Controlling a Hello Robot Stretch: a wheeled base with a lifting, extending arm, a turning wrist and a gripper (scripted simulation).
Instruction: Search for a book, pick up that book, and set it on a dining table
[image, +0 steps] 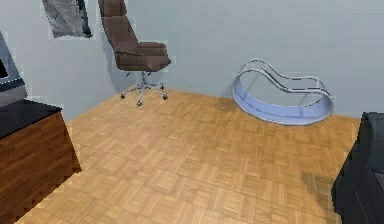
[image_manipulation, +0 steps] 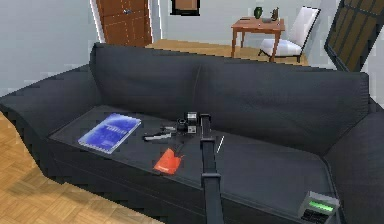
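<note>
A small green-lit device (image_manipulation: 322, 207) at the sofa's (image_manipulation: 260, 110) near right is hard to make out. The blue book (image_manipulation: 110, 132) lies flat on the left seat cushion, just left of the tool (image_manipulation: 155, 135). I cannot tell whether the tool holds anything.

A dark sofa (image_manipulation: 270, 100) carries the things. A blue book (image_manipulation: 110, 131) lies flat on its left seat cushion. To the book's right, near the seat's front edge, lies a small red flat thing (image_manipulation: 168, 160), perhaps another book. A small green-lit device (image_manipulation: 321, 207) sits at the sofa's right end.
</note>
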